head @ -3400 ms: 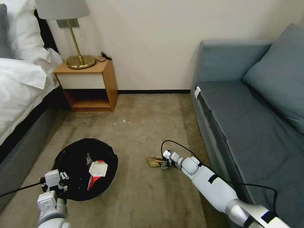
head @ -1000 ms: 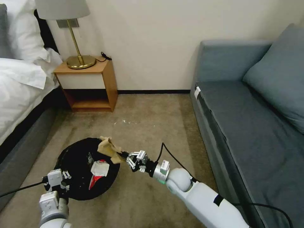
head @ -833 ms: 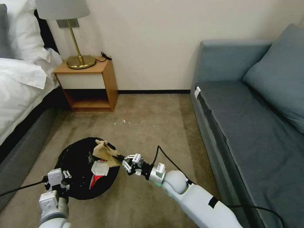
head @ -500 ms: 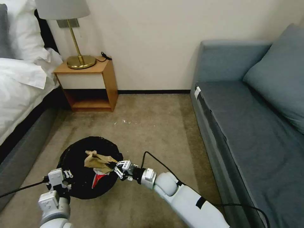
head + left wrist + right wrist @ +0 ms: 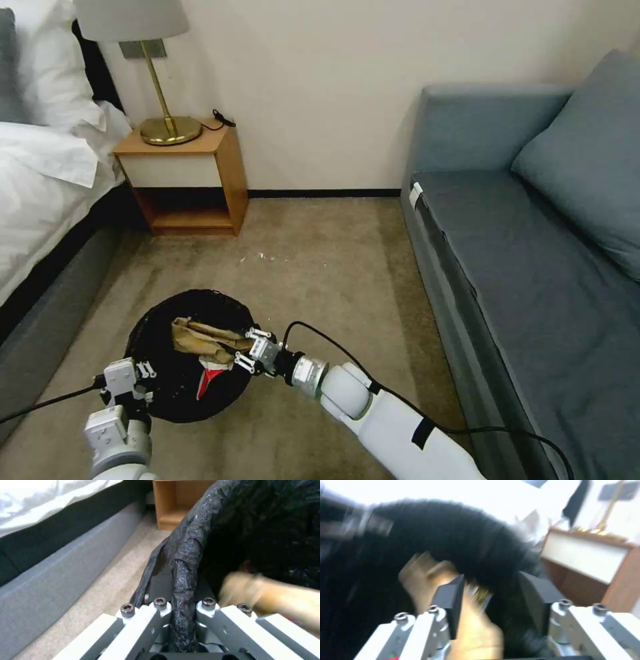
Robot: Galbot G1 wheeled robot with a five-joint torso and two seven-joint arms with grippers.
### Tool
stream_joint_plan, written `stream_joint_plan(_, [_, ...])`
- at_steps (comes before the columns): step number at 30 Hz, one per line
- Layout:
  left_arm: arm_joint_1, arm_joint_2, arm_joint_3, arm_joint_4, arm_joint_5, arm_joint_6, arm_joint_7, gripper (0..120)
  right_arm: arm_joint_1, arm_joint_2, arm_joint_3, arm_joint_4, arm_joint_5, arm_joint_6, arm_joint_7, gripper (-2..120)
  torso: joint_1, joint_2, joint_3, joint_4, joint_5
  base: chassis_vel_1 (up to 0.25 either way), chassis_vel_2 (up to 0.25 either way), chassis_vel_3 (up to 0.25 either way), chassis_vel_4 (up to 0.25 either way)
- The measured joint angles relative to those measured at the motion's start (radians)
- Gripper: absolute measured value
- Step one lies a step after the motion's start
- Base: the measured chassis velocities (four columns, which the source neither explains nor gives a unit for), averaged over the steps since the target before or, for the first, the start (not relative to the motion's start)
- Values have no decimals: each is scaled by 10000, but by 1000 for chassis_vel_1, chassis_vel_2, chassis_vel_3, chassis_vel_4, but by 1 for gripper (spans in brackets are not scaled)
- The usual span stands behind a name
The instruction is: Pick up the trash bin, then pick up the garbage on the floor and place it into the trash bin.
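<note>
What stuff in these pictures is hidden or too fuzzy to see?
- Trash bin: its white body is covered by the black bag in the head view.
- Red-and-white packet: mostly buried under the tan paper.
- Right gripper: the right wrist view is motion-blurred, so whether a finger touches the paper is unclear.
- Left gripper: its fingers pinch the bag rim; the rim beneath is hidden.

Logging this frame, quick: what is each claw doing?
Left claw: shut on the trash bin rim.
Right claw: open over the bin, crumpled tan paper lying against one finger.
</note>
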Motion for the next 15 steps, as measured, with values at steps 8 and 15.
stream_joint_plan(8, [-148, 102, -174, -119, -1707, 338, -244, 4, -490, 8, 1340, 1529, 1277, -259, 1319, 76, 0, 0, 0, -1, 0, 0, 0, 0, 0])
stream_joint_plan(15, [-529, 228, -354, -485, -5990, 1079, -2684, 4, -1903, -426, 3165, 3119, 583, -362, 2033, 99, 0, 0, 0, -3, 1, 0, 0, 0, 0])
